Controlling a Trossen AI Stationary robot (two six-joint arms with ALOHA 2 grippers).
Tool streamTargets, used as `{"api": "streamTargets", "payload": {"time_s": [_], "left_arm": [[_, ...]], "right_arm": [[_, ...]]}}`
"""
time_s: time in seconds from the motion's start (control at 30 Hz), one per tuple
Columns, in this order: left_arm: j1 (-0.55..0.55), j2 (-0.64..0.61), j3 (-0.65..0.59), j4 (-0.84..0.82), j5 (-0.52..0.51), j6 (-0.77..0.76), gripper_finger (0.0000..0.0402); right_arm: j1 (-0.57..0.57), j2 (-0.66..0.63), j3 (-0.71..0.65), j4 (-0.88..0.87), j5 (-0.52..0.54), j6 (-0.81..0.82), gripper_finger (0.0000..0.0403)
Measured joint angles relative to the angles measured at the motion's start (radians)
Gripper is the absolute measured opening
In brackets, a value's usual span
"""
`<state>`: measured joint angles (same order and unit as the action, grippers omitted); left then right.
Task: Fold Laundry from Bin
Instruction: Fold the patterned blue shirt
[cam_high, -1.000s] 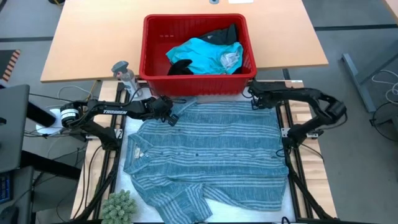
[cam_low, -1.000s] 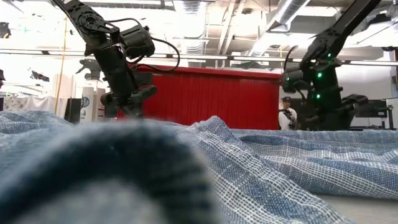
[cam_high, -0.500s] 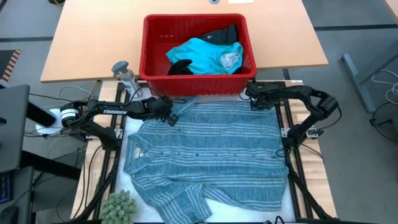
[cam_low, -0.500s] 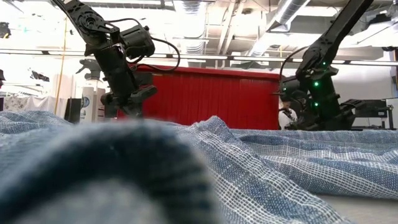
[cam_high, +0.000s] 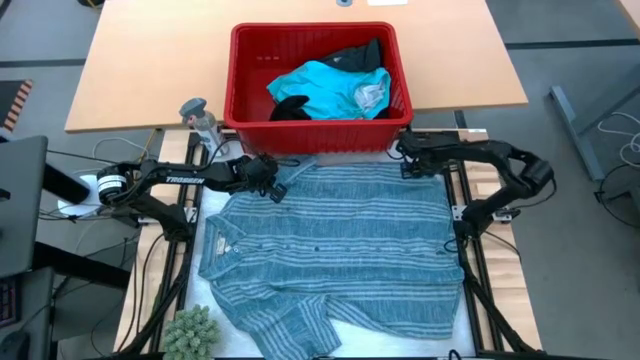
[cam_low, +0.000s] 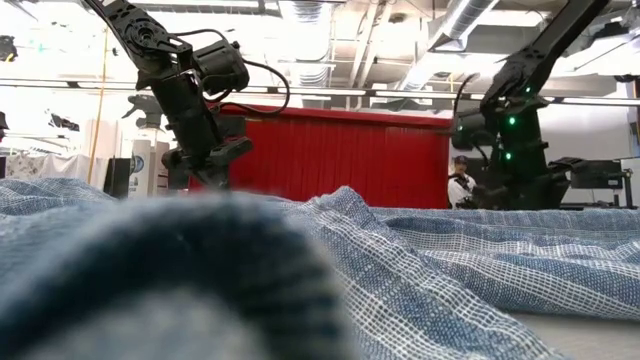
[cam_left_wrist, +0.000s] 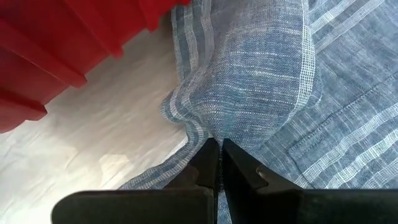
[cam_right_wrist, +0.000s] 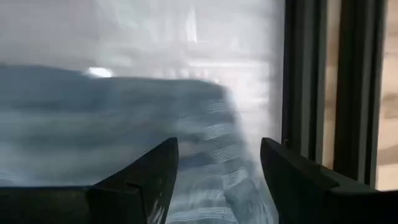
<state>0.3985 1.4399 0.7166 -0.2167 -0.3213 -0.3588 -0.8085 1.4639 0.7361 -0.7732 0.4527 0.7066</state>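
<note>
Flat across the white work surface (cam_high: 198, 290) lies the blue-grey striped shirt (cam_high: 335, 250), just in front of the red bin (cam_high: 318, 125), which holds a turquoise garment (cam_high: 325, 88) and black ones. Reaching in low from the left, the left gripper (cam_high: 274, 187) has its fingers pinched together on a fold at the shirt's far left corner. Opposite, the right gripper (cam_high: 405, 160) hovers over the far right corner, jaws spread wide with nothing between them, its arm elbowed out to the side.
</note>
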Motion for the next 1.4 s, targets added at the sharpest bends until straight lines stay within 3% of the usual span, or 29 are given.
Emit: {"api": "streamTargets", "payload": {"time_s": [0.2, 0.6, 0.93, 1.1, 1.3, 1.4], "left_arm": [[0.000, 0.000, 0.000, 0.003, 0.000, 0.000, 0.0000], [0.000, 0.000, 0.000, 0.002, 0.002, 0.001, 0.0000], [-0.007, 0.000, 0.000, -0.002, 0.003, 0.001, 0.0000], [-0.007, 0.000, 0.000, -0.002, 0.004, 0.001, 0.0000], [-0.008, 0.000, 0.000, -0.002, 0.011, 0.001, 0.0000], [-0.017, 0.000, 0.000, -0.002, 0.011, 0.001, 0.0000]], "right_arm": [[0.019, -0.052, -0.024, 0.161, -0.028, -0.006, 0.0255], [0.018, 0.129, -0.046, 0.212, 0.011, -0.001, 0.0255], [0.016, 0.132, -0.047, 0.205, -0.009, 0.008, 0.0247], [0.022, 0.132, -0.045, 0.193, -0.040, 0.005, 0.0178], [0.049, 0.132, -0.046, 0.168, -0.059, -0.031, 0.0032], [0.064, 0.118, -0.045, 0.145, -0.066, -0.053, 0.0019]]}}
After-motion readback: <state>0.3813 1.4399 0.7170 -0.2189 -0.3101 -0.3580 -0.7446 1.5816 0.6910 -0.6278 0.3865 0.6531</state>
